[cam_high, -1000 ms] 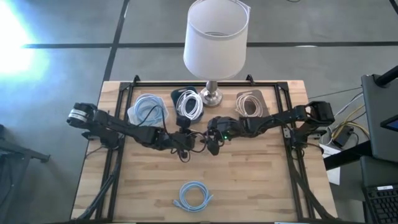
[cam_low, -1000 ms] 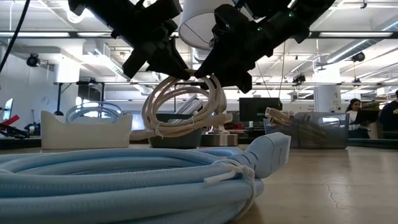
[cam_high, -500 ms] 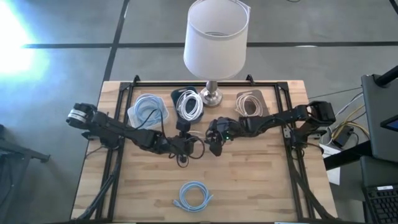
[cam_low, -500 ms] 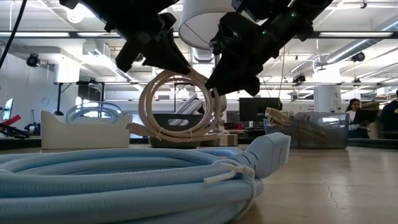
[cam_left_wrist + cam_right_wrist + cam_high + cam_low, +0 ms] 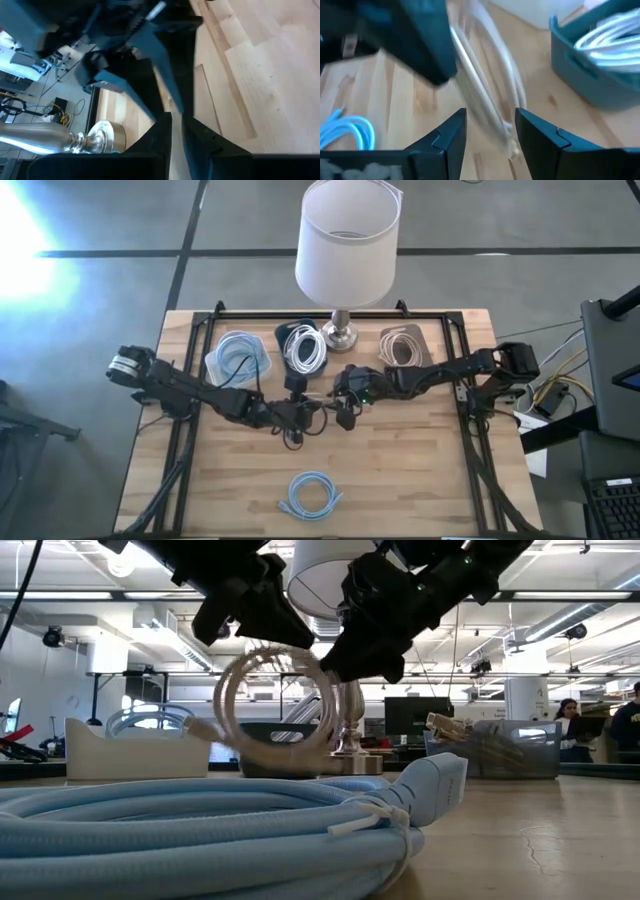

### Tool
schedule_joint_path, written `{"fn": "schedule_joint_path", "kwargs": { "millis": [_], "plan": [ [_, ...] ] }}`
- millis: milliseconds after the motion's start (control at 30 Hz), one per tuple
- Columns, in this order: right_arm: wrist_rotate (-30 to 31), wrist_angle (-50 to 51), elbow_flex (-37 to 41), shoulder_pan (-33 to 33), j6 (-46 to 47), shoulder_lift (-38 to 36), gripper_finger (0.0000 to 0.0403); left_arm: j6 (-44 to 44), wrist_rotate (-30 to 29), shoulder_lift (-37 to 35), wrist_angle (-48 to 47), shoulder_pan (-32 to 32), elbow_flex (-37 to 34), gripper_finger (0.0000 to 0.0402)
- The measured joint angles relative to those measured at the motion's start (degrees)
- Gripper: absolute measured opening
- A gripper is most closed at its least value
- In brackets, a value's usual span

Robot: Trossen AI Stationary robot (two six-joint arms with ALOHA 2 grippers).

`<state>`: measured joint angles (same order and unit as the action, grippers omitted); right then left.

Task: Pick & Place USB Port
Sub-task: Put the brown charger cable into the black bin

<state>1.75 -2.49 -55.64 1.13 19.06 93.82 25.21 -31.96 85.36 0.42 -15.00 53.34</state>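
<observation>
Centre frame, we see the cream coil point(image 5: 270, 710) now swung upright under our left gripper point(image 5: 262, 625), apparently clamped on it; right gripper point(image 5: 487, 130), jaws apart, has let go.

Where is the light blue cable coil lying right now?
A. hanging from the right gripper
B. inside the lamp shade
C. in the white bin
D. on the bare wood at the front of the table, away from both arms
D: the high view shows the light blue cable coil lying alone on the table, well clear of both arms.
</observation>
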Motion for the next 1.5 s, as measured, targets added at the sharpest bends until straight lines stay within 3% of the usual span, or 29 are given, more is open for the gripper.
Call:
{"fn": "schedule_joint_path", "kwargs": {
  "millis": [167, 400, 567, 633, 733, 833, 1000, 1233, 1500],
  "plan": [
    [0.0, 0.4, -0.1, 0.0, 0.0, 0.0, 0.0134, -0.1, -0.1, 0.0, 0.3, -0.1, 0.0, 0.0046],
    [-0.1, 0.6, -0.1, 0.0, -0.2, 0.0, 0.0062, -0.3, -0.3, 0.0, 0.3, 0.0, 0.0, 0.0046],
    [-0.1, 0.4, -0.1, 0.0, -0.2, 0.2, 0.004, -6.1, -0.3, -0.3, -9.6, 0.1, 0.5, 0.0048],
    [-0.3, 0.4, -0.1, 0.0, -1.0, 0.9, 0.0043, -12.9, 1.7, -0.4, -15.3, 1.0, 1.2, 0.0053],
    [-0.4, 0.4, -0.4, 0.1, -3.3, 2.4, 0.0057, -22.8, 12.0, -0.5, -23.0, 2.8, 1.5, 0.0071],
    [-0.5, 0.3, -1.8, 0.2, -5.5, 4.7, 0.0078, -29.1, 18.8, -0.5, -23.5, 3.9, 0.1, 0.0101],
    [-0.4, 2.7, -6.0, 0.1, -7.6, 9.1, 0.0115, -31.3, 25.0, 0.1, -19.8, 4.9, -3.2, 0.0165],
    [-0.3, 15.2, -13.9, 0.1, -7.8, 12.6, 0.0149, -33.1, 21.8, 3.2, -11.3, 5.5, -8.7, 0.0223],
    [-0.1, 17.0, -15.2, 0.4, -9.9, 12.9, 0.0164, -36.3, 21.5, 9.3, -4.7, 6.9, -9.8, 0.0224]
  ]
}}
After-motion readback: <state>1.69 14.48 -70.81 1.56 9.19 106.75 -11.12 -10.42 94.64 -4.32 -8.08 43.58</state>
